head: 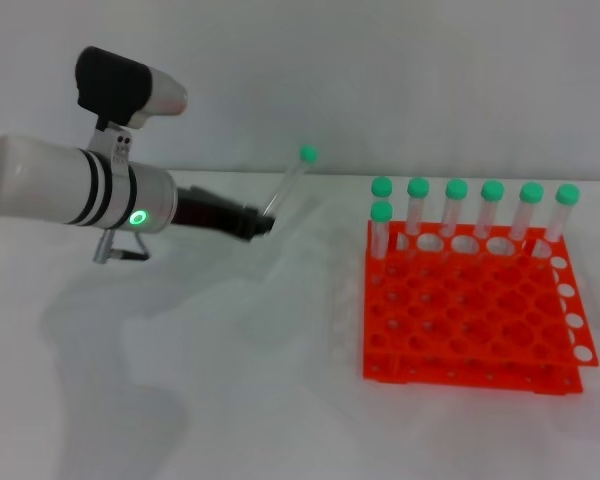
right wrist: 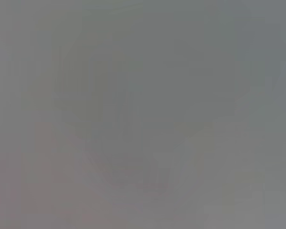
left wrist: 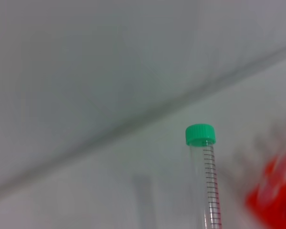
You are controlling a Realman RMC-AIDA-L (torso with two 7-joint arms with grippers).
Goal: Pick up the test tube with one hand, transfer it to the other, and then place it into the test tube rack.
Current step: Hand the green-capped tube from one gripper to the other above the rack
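Graduated test tube (left wrist: 209, 181), wrist and head views

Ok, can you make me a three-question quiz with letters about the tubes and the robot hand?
1. Where is the test tube rack?
A. on the table's right side
B. under the arm
C. in the gripper

2. How many green-capped tubes stand in the rack?
A. three
B. seven
C. ten

3. What is the left gripper doing?
A. resting open
B. holding the test tube
C. pushing the rack

Answers: 1 A, it sits to the right; 2 B, six in back, one in front; 3 B, the tube slants up from it.
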